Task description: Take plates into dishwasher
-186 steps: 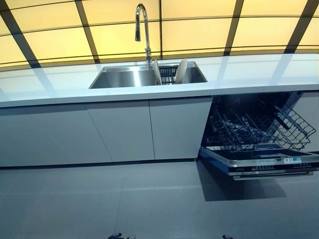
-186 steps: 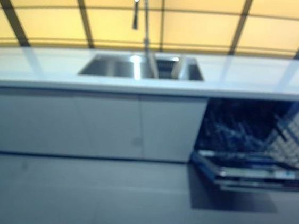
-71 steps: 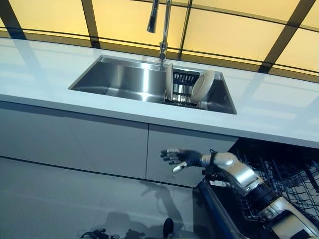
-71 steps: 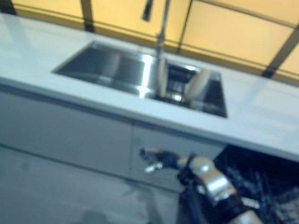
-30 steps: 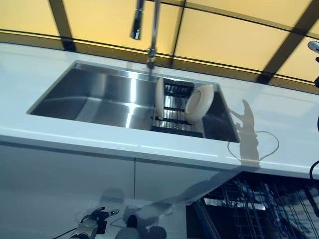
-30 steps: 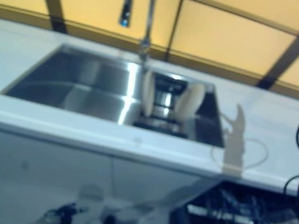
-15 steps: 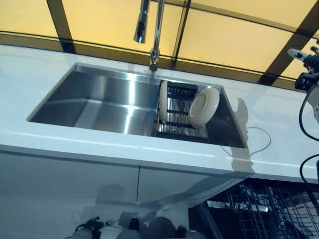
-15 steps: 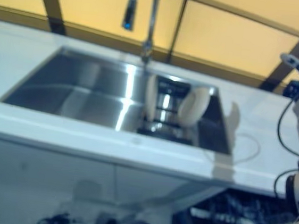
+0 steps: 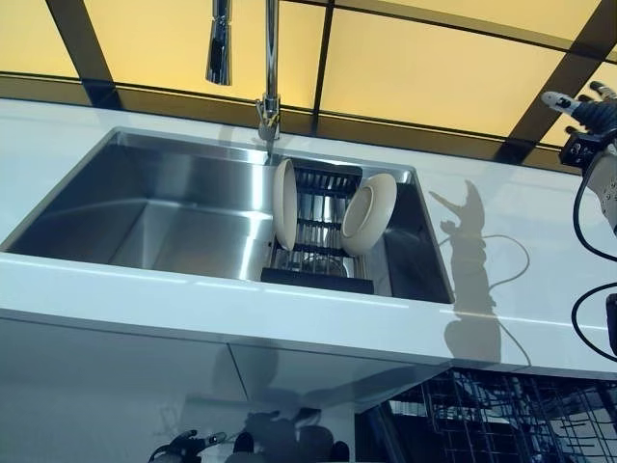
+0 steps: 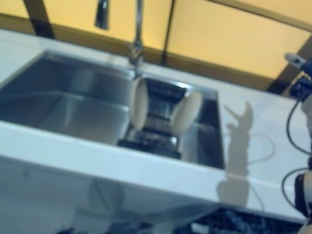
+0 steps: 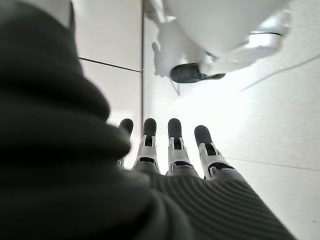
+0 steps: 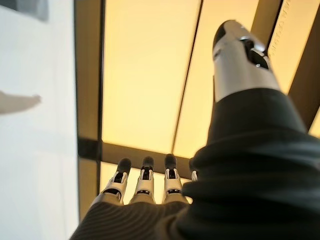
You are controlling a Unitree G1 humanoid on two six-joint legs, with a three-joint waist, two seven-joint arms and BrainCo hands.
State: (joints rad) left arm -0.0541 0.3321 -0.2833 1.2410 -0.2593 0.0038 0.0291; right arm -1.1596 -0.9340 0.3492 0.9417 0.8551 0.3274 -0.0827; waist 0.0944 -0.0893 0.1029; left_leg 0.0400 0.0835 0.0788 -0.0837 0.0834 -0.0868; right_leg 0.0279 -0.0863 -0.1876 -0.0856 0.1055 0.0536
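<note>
Two cream plates stand in a black rack (image 9: 313,241) in the right part of the steel sink (image 9: 164,207). One plate (image 9: 284,204) stands upright and edge-on. The other plate (image 9: 369,214) leans to the right of it. My right hand (image 9: 583,104) is raised above the white counter, far right of the sink, open and empty, with its fingers straight (image 12: 145,182). My left hand (image 11: 175,145) hangs low over the floor, open and empty. The open dishwasher's wire rack (image 9: 501,420) shows under the counter at lower right.
A tall faucet (image 9: 270,68) rises behind the sink, just left of the plates. The white counter (image 9: 501,260) runs along both sides. Yellow panels with dark frames (image 9: 434,68) stand behind it. Grey cabinet fronts (image 9: 116,376) are below.
The camera has shifted, so the sink and plates sit further left in the picture. My right hand stays raised at the far right. The plates have not moved in the rack.
</note>
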